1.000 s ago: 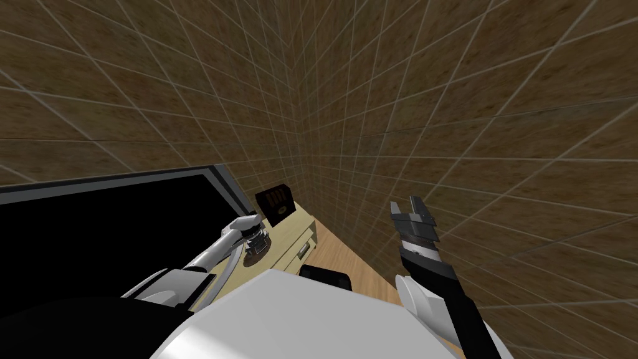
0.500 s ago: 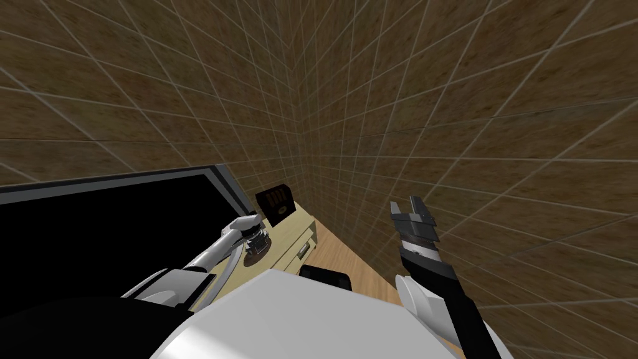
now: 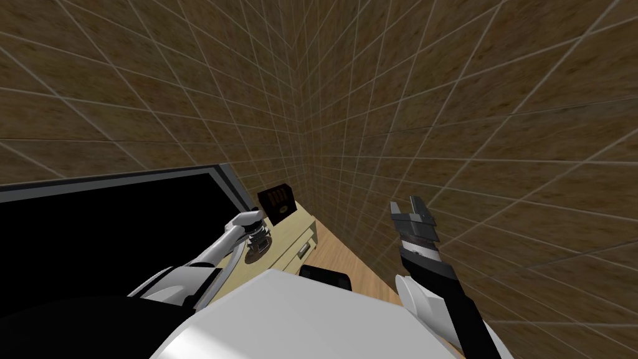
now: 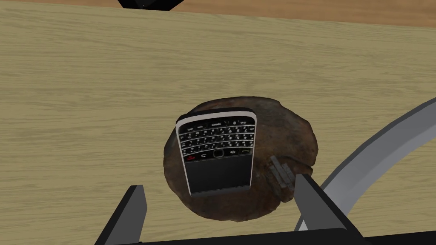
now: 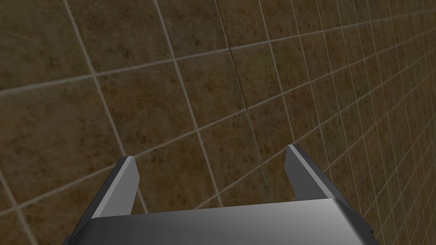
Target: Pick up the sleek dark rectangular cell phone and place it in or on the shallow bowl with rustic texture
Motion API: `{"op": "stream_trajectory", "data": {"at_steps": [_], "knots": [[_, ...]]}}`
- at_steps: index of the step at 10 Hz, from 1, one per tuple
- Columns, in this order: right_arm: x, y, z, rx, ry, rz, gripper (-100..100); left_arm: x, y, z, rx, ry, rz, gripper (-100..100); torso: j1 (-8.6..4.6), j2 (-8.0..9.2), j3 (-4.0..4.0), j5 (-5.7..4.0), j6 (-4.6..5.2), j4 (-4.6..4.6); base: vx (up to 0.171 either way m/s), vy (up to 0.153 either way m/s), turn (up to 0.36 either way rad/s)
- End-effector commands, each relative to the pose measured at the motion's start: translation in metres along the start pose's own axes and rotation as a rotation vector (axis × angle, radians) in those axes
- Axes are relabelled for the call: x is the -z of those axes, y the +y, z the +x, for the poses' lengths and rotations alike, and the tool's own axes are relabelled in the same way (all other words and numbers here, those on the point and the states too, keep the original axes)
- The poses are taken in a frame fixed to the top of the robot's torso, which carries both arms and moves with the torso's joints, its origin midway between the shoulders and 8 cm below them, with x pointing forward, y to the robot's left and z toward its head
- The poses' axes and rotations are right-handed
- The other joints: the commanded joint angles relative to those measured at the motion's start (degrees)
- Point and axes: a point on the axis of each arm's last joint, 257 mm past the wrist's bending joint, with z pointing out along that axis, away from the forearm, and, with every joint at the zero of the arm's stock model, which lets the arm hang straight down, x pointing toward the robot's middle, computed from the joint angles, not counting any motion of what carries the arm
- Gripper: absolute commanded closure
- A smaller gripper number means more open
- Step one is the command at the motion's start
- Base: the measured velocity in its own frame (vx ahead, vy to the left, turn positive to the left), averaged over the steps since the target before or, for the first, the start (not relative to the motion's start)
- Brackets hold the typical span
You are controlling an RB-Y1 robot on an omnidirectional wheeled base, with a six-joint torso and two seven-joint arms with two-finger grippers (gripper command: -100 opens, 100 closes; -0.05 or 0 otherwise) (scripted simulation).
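**Phone down on the bowl, left fingers spread wide**

Looking along the left gripper (image 4: 220,183) and there it is: the dark cell phone (image 4: 217,151), lying face up on the shallow bowl (image 4: 294,136), rough, brown and uneven round the rim. Keypad end pointing away from the gripper, blank screen end nearest it. Bowl sitting on a pale wooden cabinet top (image 4: 85,76), plenty of bare wood all round.

And the fingers (image 4: 134,208)? Spread wide, one to each side of the phone's near end, clear of its edges, nothing gripped between them.

Up to the head view now: left arm reaching out over that cabinet, gripper hanging right above the bowl. Drawer front (image 3: 305,247) just under the top, facing the floor boards. Dark slotted box (image 3: 276,201) standing at the back of the top, close to the brown tiled wall (image 3: 374,93). Black area (image 3: 93,237) with a grey frame off beyond the arm.

Over to the other side: right gripper (image 5: 210,153) held up well apart from the cabinet, close to the tiles, fingers likewise wide apart and holding nothing.
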Motion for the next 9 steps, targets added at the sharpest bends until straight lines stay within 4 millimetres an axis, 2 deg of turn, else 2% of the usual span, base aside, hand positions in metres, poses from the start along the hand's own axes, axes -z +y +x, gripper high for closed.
{"op": "stream_trajectory", "data": {"at_steps": [1,6,7,8,9], "knots": [[0.000,0.000,0.000,0.000,0.000,0.000,0,0.008,-0.003,0.001,-0.011,0.000,-0.005,-100,0.00,0.00,0.00,0.00,0.00,0.00,0.009,-0.019,0.060],[0.000,0.000,0.000,0.000,0.000,0.000,0,0.041,-0.014,0.000,-0.044,-0.011,-0.020,-100,-0.02,-0.02,-0.01,0.00,0.00,-0.01,0.013,-0.031,0.076],[0.000,0.000,0.000,0.000,0.000,0.000,0,0.036,-0.013,-0.001,-0.040,-0.012,-0.017,-100,-0.03,0.00,0.00,0.00,-0.01,0.00,0.003,-0.019,0.017],[0.000,0.000,0.000,0.000,0.000,0.000,0,0.037,-0.012,0.000,-0.041,-0.010,-0.019,0,0.03,0.03,0.01,0.01,0.00,0.00,0.000,0.000,0.000],[0.000,0.000,0.000,0.000,0.000,0.000,0,0.037,-0.012,0.000,-0.041,-0.010,-0.019,0,0.09,0.04,0.02,0.03,0.00,0.00,0.000,0.000,0.000]]}}
